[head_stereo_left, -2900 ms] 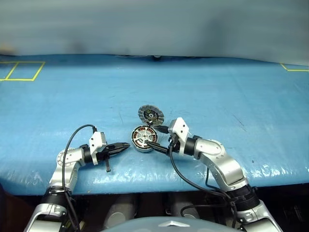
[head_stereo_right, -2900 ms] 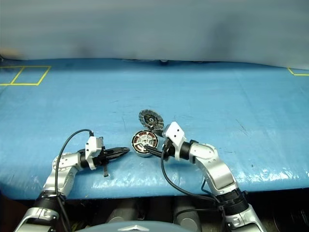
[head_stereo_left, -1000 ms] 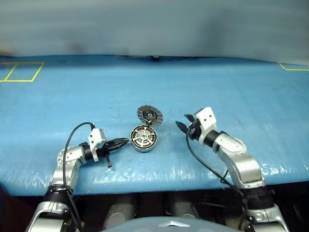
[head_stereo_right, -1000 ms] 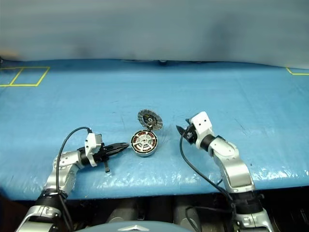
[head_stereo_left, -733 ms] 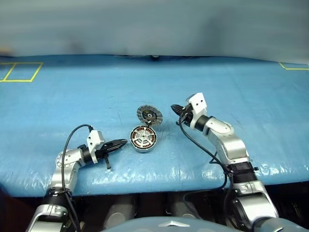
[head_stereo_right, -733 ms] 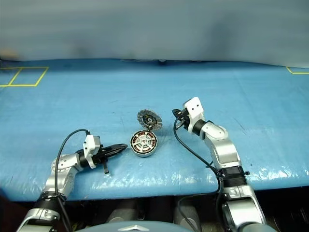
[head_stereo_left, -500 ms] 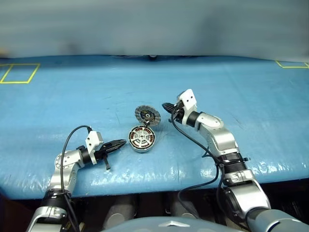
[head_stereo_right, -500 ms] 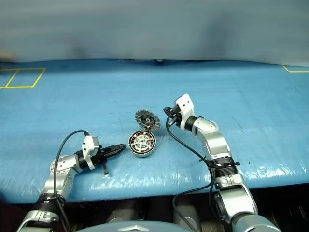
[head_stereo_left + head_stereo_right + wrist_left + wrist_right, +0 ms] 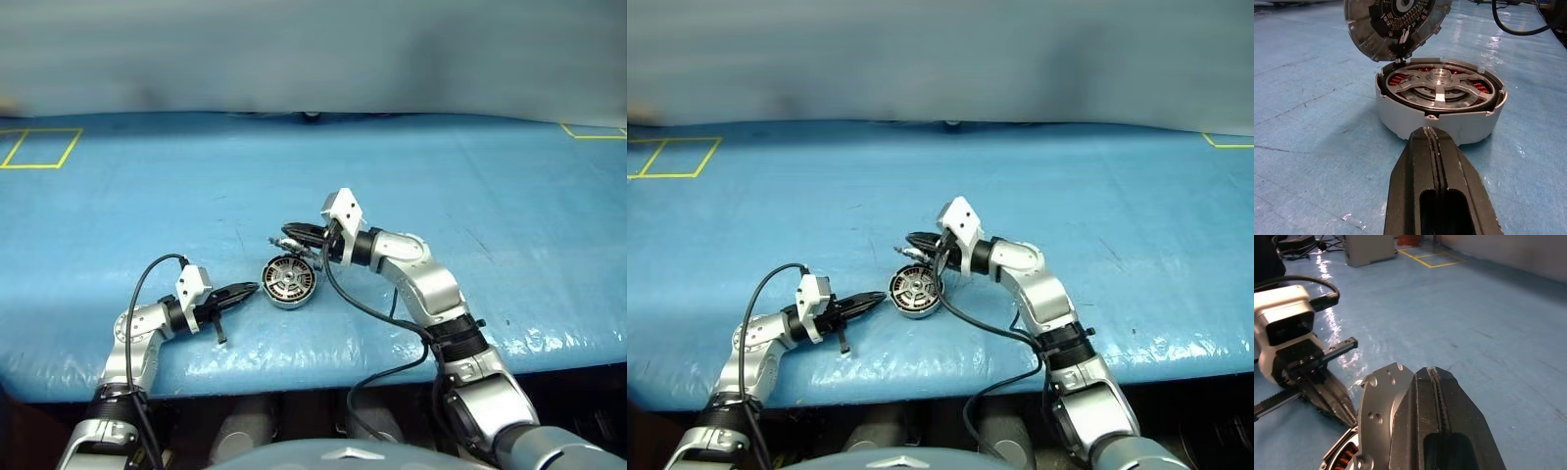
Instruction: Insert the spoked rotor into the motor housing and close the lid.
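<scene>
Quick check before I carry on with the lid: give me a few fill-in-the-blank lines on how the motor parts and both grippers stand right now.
1. The spoked rotor sits inside the ____.
2. The lid is not closed; it stands ____ over the housing's far rim.
3. The right gripper, fingers shut, has its tip at the ____.
4. The left gripper has its fingers ____ and points at the motor housing on the blue table.

Missing words: motor housing; tilted; lid; shut
</scene>
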You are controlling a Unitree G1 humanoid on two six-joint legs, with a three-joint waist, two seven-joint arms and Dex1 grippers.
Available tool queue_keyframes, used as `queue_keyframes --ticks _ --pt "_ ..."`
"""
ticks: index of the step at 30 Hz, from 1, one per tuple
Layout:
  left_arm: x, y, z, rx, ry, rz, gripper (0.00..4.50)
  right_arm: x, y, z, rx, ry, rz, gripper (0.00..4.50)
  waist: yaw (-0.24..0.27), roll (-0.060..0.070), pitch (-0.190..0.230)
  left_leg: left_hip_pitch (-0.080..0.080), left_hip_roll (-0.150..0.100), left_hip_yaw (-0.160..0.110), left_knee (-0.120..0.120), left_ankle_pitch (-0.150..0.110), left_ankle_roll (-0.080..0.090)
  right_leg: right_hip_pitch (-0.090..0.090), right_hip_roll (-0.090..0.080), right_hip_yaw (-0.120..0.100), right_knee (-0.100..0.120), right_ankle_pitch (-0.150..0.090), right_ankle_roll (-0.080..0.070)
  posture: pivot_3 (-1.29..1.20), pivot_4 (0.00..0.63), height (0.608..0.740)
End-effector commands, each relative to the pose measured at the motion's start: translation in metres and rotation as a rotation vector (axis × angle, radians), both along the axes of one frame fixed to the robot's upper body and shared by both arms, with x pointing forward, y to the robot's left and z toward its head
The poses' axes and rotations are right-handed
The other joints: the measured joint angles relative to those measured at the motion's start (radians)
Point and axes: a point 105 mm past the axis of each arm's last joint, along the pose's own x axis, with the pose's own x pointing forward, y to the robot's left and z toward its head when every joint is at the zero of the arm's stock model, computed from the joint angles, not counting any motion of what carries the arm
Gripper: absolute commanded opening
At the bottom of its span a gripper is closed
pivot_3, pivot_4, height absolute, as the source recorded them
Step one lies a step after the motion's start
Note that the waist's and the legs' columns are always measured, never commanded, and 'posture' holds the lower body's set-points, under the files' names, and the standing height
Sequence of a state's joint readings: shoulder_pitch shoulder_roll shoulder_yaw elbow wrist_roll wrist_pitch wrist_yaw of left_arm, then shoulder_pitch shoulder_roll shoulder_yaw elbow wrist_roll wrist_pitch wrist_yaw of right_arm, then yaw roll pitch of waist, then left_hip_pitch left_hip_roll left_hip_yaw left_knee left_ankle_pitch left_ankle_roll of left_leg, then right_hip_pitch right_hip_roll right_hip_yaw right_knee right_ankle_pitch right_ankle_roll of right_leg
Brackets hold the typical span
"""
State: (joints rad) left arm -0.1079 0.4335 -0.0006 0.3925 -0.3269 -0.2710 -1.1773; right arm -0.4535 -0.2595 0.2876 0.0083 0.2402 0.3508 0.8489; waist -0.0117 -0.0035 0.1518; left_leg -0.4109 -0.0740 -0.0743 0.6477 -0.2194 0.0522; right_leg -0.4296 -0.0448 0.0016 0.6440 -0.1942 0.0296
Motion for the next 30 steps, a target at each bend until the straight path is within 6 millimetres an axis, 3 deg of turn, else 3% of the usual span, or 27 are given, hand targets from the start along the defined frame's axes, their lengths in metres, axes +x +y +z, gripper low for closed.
queue_keyframes --ticks 1,5,13,19,24,27,30 --pt "0.001 0.0 0.009 -0.016 -0.034 0.004 0.0 -0.015 0.006 -0.004 -0.059 -0.03 0.062 0.01 -0.001 0.0 0.0 0.0 0.0 0.0 0.0 0.0 0.0 0.0 0.0 0.0 0.0 0.0 0.0 0.0 0.15 0.74" --pt "0.002 0.0 0.01 -0.019 -0.033 0.004 0.0 -0.03 0.007 -0.036 -0.173 0.009 0.073 0.01 0.0 0.0 0.0 0.0 0.0 0.0 0.0 0.0 0.0 0.0 0.0 0.0 0.0 0.0 0.0 0.0 0.15 0.74" --pt "0.002 -0.001 0.011 -0.026 -0.024 -0.006 0.0 -0.032 0.003 -0.054 -0.208 0.031 -0.002 0.01 0.001 0.0 -0.001 0.002 0.0 0.0 0.001 0.0 -0.001 0.002 0.0 0.0 0.0 -0.002 -0.004 0.0 0.15 0.74" --pt "0.002 0.0 0.01 -0.029 -0.025 0.002 0.0 -0.031 0.0 -0.047 -0.174 0.008 -0.039 0.01 0.001 0.0 -0.001 0.002 0.0 0.0 0.001 0.0 -0.001 0.002 0.0 0.0 0.0 -0.001 -0.003 0.0 0.15 0.74" --pt "0.002 -0.001 0.01 -0.032 -0.027 0.005 0.0 -0.025 -0.003 -0.024 -0.084 -0.051 -0.1 0.01 0.001 0.0 -0.001 0.001 0.0 0.0 0.001 0.0 -0.001 0.001 0.0 0.0 0.0 0.001 0.0 0.0 0.15 0.74" --pt "0.002 -0.002 0.01 -0.035 -0.025 0.002 0.0 -0.025 -0.004 -0.017 -0.074 -0.08 -0.117 0.62 0.001 0.0 -0.001 0.001 0.0 0.0 0.001 0.0 -0.001 0.001 0.0 0.0 0.0 0.001 0.0 0.0 0.15 0.74" --pt "0.002 -0.003 0.009 -0.036 -0.024 0.0 0.0 -0.025 -0.005 -0.016 -0.071 -0.09 -0.135 1.57 0.001 0.0 -0.001 0.001 0.0 0.0 0.001 0.0 -0.001 0.001 0.0 0.0 0.0 0.001 0.0 0.0 0.15 0.74"
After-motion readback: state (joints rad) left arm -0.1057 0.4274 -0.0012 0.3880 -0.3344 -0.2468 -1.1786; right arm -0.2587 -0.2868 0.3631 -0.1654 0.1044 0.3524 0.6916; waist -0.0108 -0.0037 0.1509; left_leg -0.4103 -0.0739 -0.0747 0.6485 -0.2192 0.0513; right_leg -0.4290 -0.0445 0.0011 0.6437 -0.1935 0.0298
